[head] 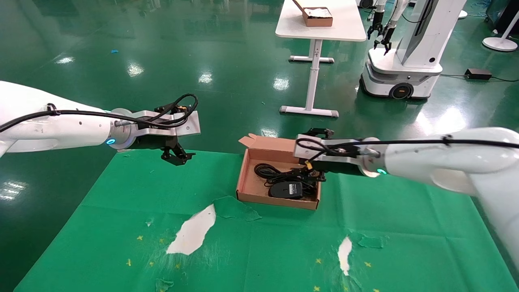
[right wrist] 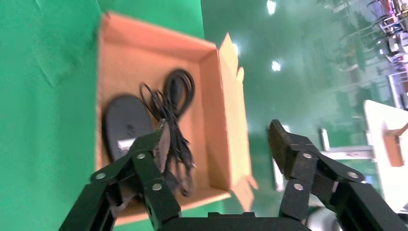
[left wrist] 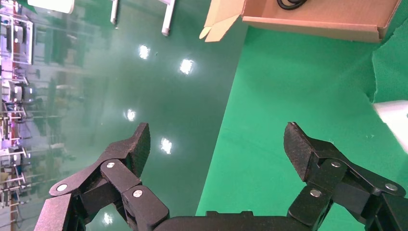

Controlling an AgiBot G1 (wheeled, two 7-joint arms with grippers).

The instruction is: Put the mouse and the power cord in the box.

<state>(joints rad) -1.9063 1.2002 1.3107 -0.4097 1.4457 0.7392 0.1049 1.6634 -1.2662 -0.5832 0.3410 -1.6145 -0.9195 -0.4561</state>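
Note:
The brown cardboard box [head: 253, 187] lies on the green cloth near the table's far edge, its flaps [head: 248, 140] open. Inside it the black mouse [head: 287, 190] rests near the front wall. The looped black power cord [head: 264, 169] lies behind the mouse, with thinner black cable tangled between them. My right gripper [head: 312, 173] hovers open over the box's right side and holds nothing. In the right wrist view the gripper [right wrist: 220, 134] straddles the box wall [right wrist: 226, 120], above the mouse [right wrist: 122, 125] and the cord [right wrist: 179, 86]. My left gripper [head: 176, 156] hangs open and empty left of the box.
The green cloth has torn patches showing white [head: 192, 231] [head: 344, 249] near the front. The left gripper [left wrist: 217, 137] is over the table's far edge, with the box [left wrist: 312, 23] to its right. Behind stand a white table [head: 320, 28] and another robot [head: 409, 61].

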